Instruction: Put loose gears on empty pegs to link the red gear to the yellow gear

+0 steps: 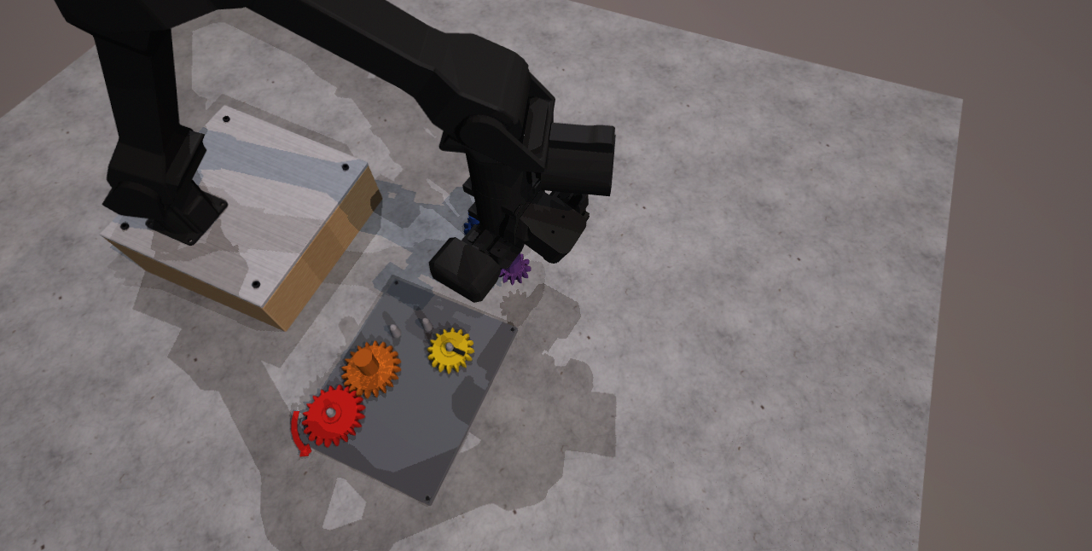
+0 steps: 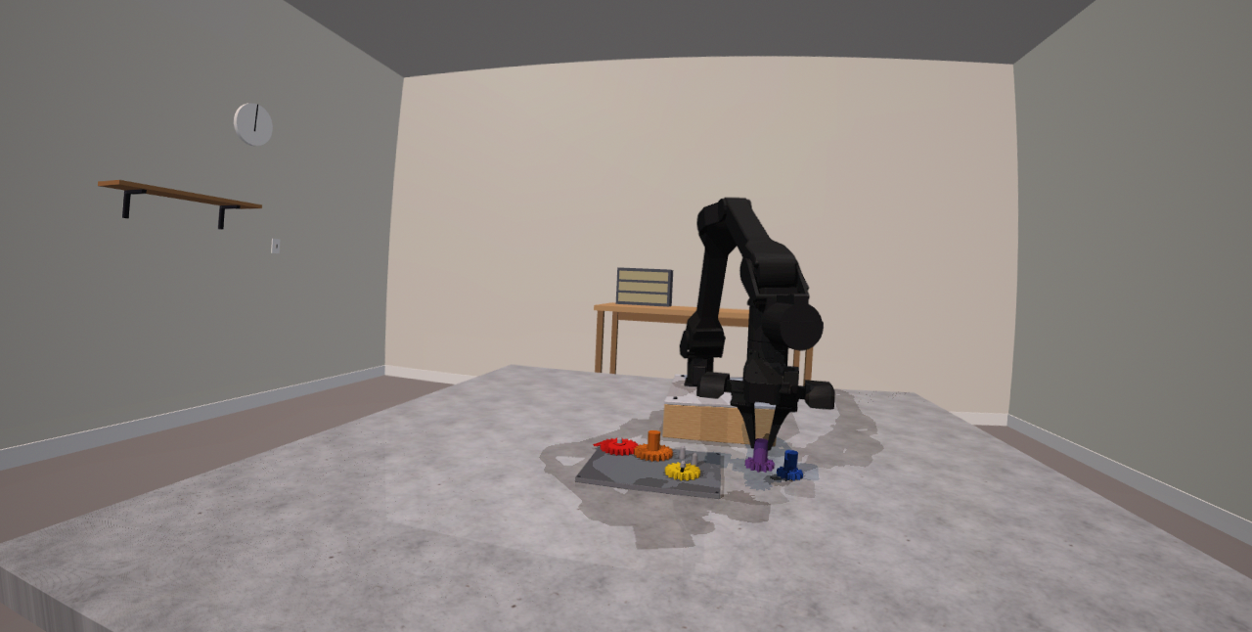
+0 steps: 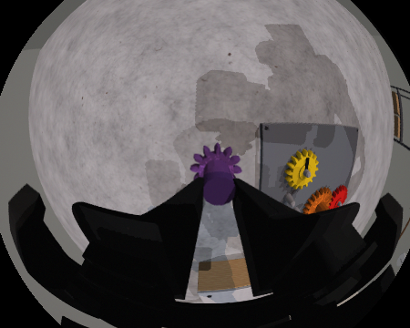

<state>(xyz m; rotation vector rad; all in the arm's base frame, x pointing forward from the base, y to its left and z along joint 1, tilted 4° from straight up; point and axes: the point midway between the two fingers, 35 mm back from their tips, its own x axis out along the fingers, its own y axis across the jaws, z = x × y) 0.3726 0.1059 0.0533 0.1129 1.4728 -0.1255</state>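
Purple gear [image 1: 516, 268] [image 2: 759, 464] [image 3: 217, 164] shows just outside the grey board [image 1: 404, 426] [image 2: 626, 484] [image 3: 278, 141] in the top view, under the gripper [image 1: 508, 244] [image 2: 760, 442] [image 3: 218, 184], with its shadow apart from it, so it seems to be off the table. The first empty peg [image 1: 393, 331] [image 2: 683, 456], near the orange gear [image 1: 380, 379] [image 2: 652, 453] [image 3: 318, 201], and the second empty peg [image 1: 426, 325] [image 2: 693, 458] [image 3: 289, 199], near the yellow gear [image 1: 441, 357] [image 2: 683, 472] [image 3: 295, 176], lie down and left of it; that sideways carry is what matters next. The orange gear appears to mesh with the red gear [image 1: 343, 422] [image 2: 617, 446] [image 3: 340, 197], leaving the link to yellow unfinished. From the exterior, the fingers are closed on the purple gear's upright handle, right of the board, while the blue gear [image 1: 471, 225] [image 2: 790, 468] stands farther right. Through the wrist camera, the handle sits between the fingertips and the board lies right; the carry should clear the yellow gear and pegs before lowering. Which peg suits purple, I cannot tell.
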